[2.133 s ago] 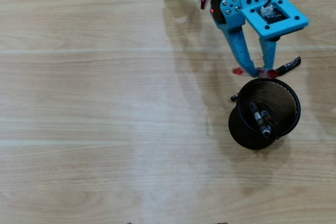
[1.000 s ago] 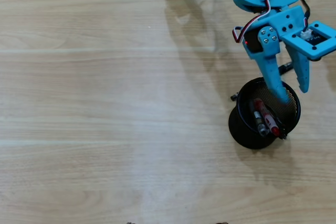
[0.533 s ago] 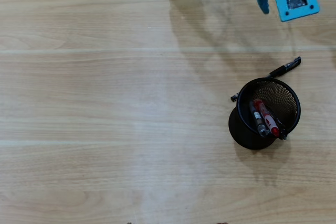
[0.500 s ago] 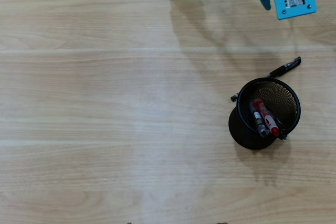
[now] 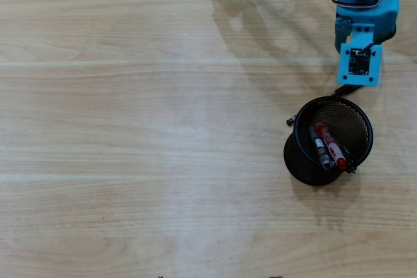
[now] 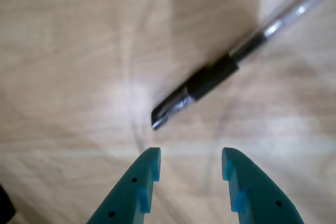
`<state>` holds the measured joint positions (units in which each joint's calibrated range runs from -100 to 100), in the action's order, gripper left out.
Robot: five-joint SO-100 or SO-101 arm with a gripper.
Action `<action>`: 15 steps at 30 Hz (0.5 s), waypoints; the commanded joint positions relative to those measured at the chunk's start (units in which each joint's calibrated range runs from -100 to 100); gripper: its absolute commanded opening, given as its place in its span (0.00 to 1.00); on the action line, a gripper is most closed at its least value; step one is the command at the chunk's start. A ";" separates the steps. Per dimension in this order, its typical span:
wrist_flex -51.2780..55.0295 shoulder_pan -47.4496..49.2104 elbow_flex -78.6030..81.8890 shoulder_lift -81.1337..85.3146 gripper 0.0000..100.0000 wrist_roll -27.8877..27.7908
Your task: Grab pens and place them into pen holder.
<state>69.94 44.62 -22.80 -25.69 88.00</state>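
The claw [image 6: 190,162] hangs empty and partly spread just short of the black pen [image 6: 220,74], which lies slanted on the tabletop [image 5: 130,128] near the holder [image 5: 301,161]; the holder already has a red pen [image 5: 331,148] and a grey pen [image 5: 319,146] inside. The jaws stand beside the pen's tip, not astride its barrel. I judge that closing from here could flick it away or roll it against the holder.

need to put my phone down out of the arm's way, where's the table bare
In the overhead view the whole left and middle of the wooden table is bare, as is the strip below the pen holder. The upper right is crowded: the arm hangs just above the holder, and the wrist view shows the open claw over a pen lying there.
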 commanded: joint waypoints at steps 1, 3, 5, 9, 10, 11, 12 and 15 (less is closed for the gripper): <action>-6.73 -3.25 -1.51 -3.14 0.14 0.34; -7.58 -4.38 -1.51 -4.32 0.14 0.34; -8.70 -5.51 -1.51 -6.01 0.14 0.34; -10.59 -6.15 -1.51 -8.04 0.14 0.34; -11.02 -6.39 -1.51 -8.55 0.14 0.34; -11.02 -6.47 -1.51 -9.05 0.14 0.34; -11.02 -6.55 -1.51 -9.48 0.14 0.34; -11.71 -6.55 -1.51 -10.66 0.14 0.34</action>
<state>59.86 39.38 -22.62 -36.18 88.05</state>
